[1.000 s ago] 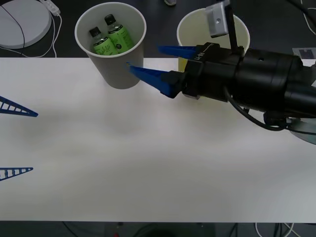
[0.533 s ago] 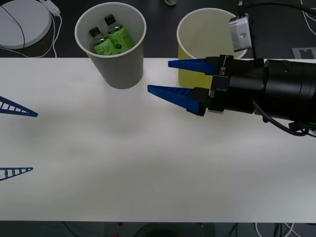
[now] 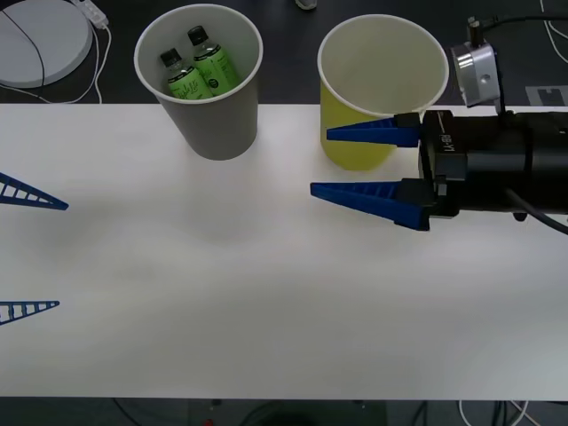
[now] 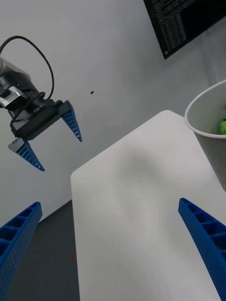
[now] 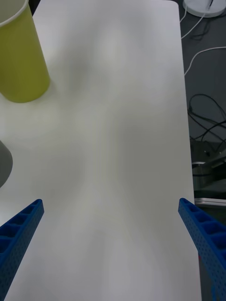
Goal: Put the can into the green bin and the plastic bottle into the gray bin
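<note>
Right claw [image 3: 344, 161] spread wide and empty, just beside the green bin [image 3: 382, 67].
The green bin's visible inside looks bare — the gray bin [image 3: 198, 82] holds the plastic bottle [image 3: 213, 62] and its twin; left claw [image 3: 34, 256] open at the white bench [image 3: 266, 293] edge.

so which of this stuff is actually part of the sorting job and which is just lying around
Part of the job:
- tapered gray paper-cup bin, holding two small green plastic bottles with black caps
- tapered yellow-green paper-cup bin
- right gripper, open beside the yellow-green bin
- left gripper, open at the table's left edge

Just lying about:
- round white disc with a cable, behind the white table
</note>
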Robot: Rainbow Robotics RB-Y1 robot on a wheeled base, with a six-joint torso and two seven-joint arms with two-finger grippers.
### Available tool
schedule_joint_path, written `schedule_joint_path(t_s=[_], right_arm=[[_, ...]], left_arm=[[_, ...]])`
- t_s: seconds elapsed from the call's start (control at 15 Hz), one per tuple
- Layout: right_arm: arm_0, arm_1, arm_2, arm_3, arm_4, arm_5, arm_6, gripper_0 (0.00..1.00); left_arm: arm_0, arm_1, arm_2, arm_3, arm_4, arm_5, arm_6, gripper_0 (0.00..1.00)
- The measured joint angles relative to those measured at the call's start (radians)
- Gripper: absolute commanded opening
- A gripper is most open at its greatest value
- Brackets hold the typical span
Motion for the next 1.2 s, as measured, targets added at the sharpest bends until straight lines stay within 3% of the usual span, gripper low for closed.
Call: schedule_joint_path(t_s=[0.13, 0.47, 0.93, 1.2], right_arm=[[0.030, -0.017, -0.030, 0.038, 0.016, -0.099, -0.002, 1.00], [0.272, -0.017, -0.293, 0.070, 0.133, -0.239, -0.032, 1.00], [0.652, 0.019, -0.695, 0.019, 0.295, -0.317, -0.077, 1.00], [0.821, 0.043, -0.879, -0.017, 0.385, -0.354, -0.082, 1.00]], left_arm=[[0.000, 0.000, 0.000, 0.000, 0.000, 0.000, 0.000, 1.00], [0.000, 0.000, 0.000, 0.000, 0.000, 0.000, 0.000, 1.00], [0.000, 0.000, 0.000, 0.000, 0.000, 0.000, 0.000, 1.00], [0.000, 0.000, 0.000, 0.000, 0.000, 0.000, 0.000, 1.00]])
